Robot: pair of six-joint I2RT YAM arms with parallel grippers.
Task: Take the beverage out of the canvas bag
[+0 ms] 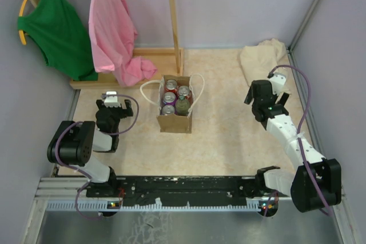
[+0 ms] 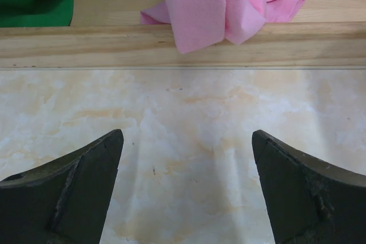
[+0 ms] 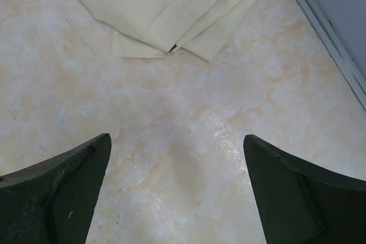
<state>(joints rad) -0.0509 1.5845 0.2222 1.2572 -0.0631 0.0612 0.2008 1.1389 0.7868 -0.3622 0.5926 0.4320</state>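
1. The canvas bag (image 1: 175,120) stands upright in the middle of the table (image 1: 229,135), with cans (image 1: 169,98) inside, four I think.
2. Left gripper (image 2: 187,135), fingers spread and empty, is near the bag's left side.
3. Right gripper (image 3: 176,138), also spread and empty, is well apart, by the table's right edge.

The left arm (image 1: 86,141) sits folded close to its base and the right arm (image 1: 289,130) reaches forward, both jaws wide apart, seemingly angled downward.

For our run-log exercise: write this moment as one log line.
phase: no grasp yet | left gripper: open, empty | right gripper: open, empty | canvas bag: upright | cans: inside bag
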